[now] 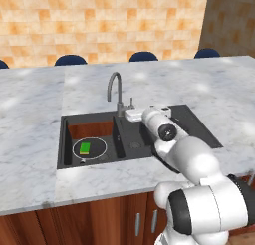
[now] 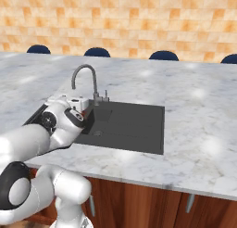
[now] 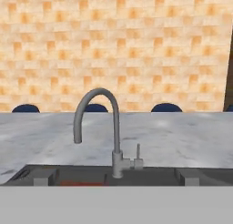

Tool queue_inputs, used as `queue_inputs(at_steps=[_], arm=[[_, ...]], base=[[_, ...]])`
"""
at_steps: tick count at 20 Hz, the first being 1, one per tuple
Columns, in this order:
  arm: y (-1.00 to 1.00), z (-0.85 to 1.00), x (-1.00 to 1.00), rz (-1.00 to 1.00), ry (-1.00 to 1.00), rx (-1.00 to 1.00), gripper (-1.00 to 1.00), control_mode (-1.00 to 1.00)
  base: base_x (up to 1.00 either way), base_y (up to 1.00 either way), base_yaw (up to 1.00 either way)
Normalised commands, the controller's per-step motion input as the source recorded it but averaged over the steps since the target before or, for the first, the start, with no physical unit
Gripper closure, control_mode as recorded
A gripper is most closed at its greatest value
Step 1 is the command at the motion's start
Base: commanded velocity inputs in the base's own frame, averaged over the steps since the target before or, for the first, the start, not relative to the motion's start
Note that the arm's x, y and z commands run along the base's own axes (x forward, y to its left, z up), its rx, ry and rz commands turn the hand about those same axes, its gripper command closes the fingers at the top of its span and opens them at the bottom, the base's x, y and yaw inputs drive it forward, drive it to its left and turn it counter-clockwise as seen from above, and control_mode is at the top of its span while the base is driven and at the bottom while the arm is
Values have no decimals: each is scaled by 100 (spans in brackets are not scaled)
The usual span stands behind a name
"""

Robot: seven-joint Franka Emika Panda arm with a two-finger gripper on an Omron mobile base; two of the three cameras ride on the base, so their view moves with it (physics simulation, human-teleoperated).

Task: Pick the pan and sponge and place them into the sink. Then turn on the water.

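The dark round pan [image 1: 97,150] lies in the left basin of the black sink [image 1: 196,127], and the green sponge [image 1: 85,148] rests flat on it. No water runs from the grey gooseneck faucet [image 1: 115,89] [image 2: 87,79] [image 3: 113,127]. Its small side lever [image 3: 138,155] [image 1: 131,102] stands upright just right of the faucet base. My gripper [image 3: 116,177] [image 1: 131,114] [image 2: 77,104] hovers over the sink just in front of the faucet base, pointing at it. It is open, with the fingertips [image 3: 43,178] wide apart and nothing between them.
White marble counter [image 1: 35,139] surrounds the sink on all sides. Blue chair tops [image 1: 70,60] line the far edge below the orange tiled wall. My arm crosses the right basin and the flat drainboard [image 2: 139,123].
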Motion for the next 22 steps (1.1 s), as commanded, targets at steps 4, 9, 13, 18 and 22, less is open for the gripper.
queue_inputs(at_steps=[4,9,13,18,22], arm=[[-41,0,4,5,-9,5,-100,-100],[-31,5,32,5,0,4,-100,-100],[-29,17,30,4,5,2,-100,-100],[-42,1,7,5,0,1,-100,-100],[-31,0,23,8,-1,0,-100,-100]], base=[[0,0,0],[0,0,0],[0,0,0],[0,0,0],[0,0,0]])
